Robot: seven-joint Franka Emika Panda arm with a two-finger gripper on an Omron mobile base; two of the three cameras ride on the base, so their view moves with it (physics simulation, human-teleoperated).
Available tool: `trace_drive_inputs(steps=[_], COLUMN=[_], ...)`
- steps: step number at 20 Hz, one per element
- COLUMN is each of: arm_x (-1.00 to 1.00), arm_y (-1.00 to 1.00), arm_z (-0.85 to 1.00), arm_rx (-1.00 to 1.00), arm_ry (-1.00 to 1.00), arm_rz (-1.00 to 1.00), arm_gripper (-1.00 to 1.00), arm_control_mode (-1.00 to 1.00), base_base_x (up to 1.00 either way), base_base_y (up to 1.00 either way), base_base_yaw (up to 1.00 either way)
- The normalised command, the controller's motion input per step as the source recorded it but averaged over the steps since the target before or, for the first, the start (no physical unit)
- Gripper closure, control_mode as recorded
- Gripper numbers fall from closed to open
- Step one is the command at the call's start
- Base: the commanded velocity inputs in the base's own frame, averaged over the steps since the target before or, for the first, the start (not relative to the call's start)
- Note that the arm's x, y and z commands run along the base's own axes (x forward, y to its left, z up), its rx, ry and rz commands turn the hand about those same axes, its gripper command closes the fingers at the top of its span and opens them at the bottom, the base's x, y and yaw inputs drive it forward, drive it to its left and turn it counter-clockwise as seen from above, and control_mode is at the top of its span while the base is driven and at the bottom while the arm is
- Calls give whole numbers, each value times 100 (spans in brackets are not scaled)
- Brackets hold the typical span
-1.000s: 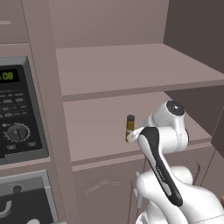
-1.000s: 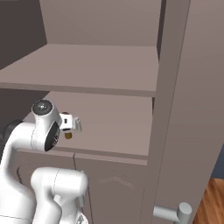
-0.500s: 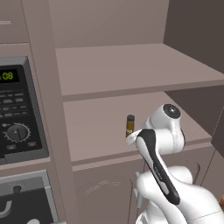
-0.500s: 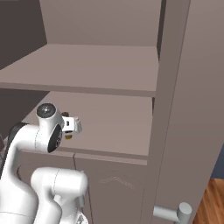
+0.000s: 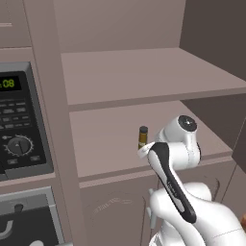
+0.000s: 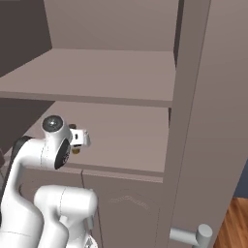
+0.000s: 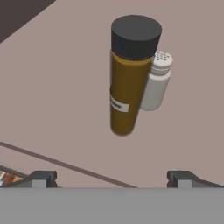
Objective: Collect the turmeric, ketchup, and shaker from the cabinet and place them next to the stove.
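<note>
**Fingers spread above the turmeric on the lower cabinet shelf**

I have the gripper (image 7: 112, 177) hanging over the lower open shelf of the cabinet (image 5: 144, 72), its two dark fingertips (image 7: 39, 177) spread wide with nothing between them. In the hand view the turmeric (image 7: 131, 74) stands upright at 12 o'clock from the gap between the fingers, mustard-brown body, dark cap, small pale label low on its side. The shaker (image 7: 156, 82) sits just behind it at its 2 o'clock; I cannot tell whether they touch. It is pale, shorter, with a perforated top.

From the left base view I see the turmeric (image 5: 142, 137) on the shelf just at 10 o'clock of the white wrist, which hides most of the hand. From the right base view the jar's dark cap shows above the hand and a sliver of its base below. An oven panel (image 5: 19, 129) sits at 9 o'clock of the cabinet.
</note>
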Motion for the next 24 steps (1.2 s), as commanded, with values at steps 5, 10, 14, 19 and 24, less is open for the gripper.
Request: trace_drive_inputs(steps=[5, 10, 14, 19, 24], arm_x=[8, 16, 18, 20, 18], arm_y=[0, -1, 0, 0, 0], arm_z=[0, 0, 0, 0, 0], arm_rx=[4, 4, 6, 7, 4], arm_ry=[-14, -12, -3, 0, 0], arm_rz=[0, 0, 0, 0, 0], arm_gripper=[-100, -100, -100, -100, -100], arm_control_mode=[-100, -100, -100, -100, -100], base_base_x=[0, 0, 0, 0, 0], base_base_y=[0, 0, 0, 0, 0], base_base_yaw=[0, 0, 0, 0, 0])
